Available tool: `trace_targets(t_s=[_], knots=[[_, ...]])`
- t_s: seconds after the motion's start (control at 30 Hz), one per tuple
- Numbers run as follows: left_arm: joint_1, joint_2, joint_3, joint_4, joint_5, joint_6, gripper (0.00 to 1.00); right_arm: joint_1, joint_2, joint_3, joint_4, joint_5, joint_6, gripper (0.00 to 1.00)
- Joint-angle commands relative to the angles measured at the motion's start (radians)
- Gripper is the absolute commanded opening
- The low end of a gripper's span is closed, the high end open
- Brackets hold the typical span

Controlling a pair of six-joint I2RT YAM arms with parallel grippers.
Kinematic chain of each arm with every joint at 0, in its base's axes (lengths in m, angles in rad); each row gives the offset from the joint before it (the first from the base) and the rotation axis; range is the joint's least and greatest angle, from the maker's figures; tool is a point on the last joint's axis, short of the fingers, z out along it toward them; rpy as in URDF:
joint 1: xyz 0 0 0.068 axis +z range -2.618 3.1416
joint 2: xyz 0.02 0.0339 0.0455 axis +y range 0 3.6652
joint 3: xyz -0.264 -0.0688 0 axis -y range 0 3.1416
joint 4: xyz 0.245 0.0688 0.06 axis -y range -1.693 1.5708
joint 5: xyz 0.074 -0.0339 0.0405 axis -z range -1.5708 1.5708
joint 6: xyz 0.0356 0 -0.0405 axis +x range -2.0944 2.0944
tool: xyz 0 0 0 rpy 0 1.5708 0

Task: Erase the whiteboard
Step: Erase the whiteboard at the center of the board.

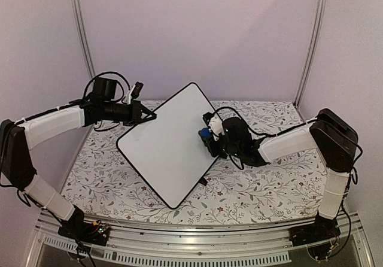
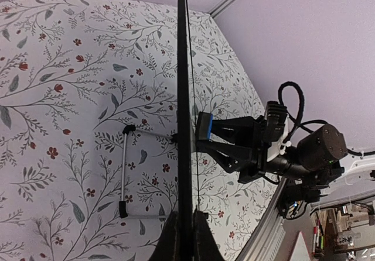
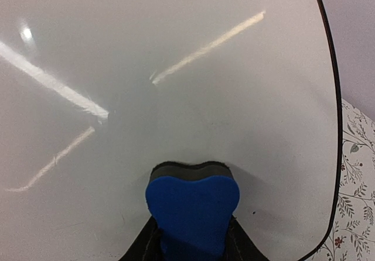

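We see left gripper [image 1: 151,116] clamped on whiteboard [image 1: 170,147] edge, board tilted above floral surface [image 1: 257,183]. Right gripper [image 1: 209,136] clamped on eraser [image 3: 192,208], pad against board face. Wire stand [image 2: 124,173] behind board.

Walls [image 1: 197,33] were a plain pale lilac all round, with two slim metal posts [image 1: 81,27] running up at the back corners. Table [image 1: 257,189] had a white floral cloth with little red flowers, and a silver rail [image 1: 191,234] along the near edge. Soft, even light.

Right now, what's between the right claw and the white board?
A blue eraser, squeezed in the right gripper with its dark felt against the whiteboard. The right wrist view shows it.
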Motion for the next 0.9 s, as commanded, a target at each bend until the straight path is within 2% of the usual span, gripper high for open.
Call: trace_targets(t_s=[0.0, 0.27, 0.7, 0.87], knots=[[-0.006, 0.008, -0.012, 0.023, 0.004, 0.062, 0.0, -0.013, 0.017, 0.101, -0.051, 0.002, -0.035, 0.33], [-0.005, 0.005, -0.011, 0.022, 0.0, 0.065, 0.0, -0.035, 0.057, 0.205, -0.084, -0.009, -0.071, 0.33], [-0.005, 0.008, -0.011, 0.024, 0.007, 0.062, 0.0, -0.035, 0.021, -0.001, -0.038, -0.023, 0.006, 0.33], [-0.005, 0.009, -0.012, 0.024, 0.005, 0.062, 0.0, -0.035, 0.02, -0.001, -0.034, -0.022, 0.014, 0.33]])
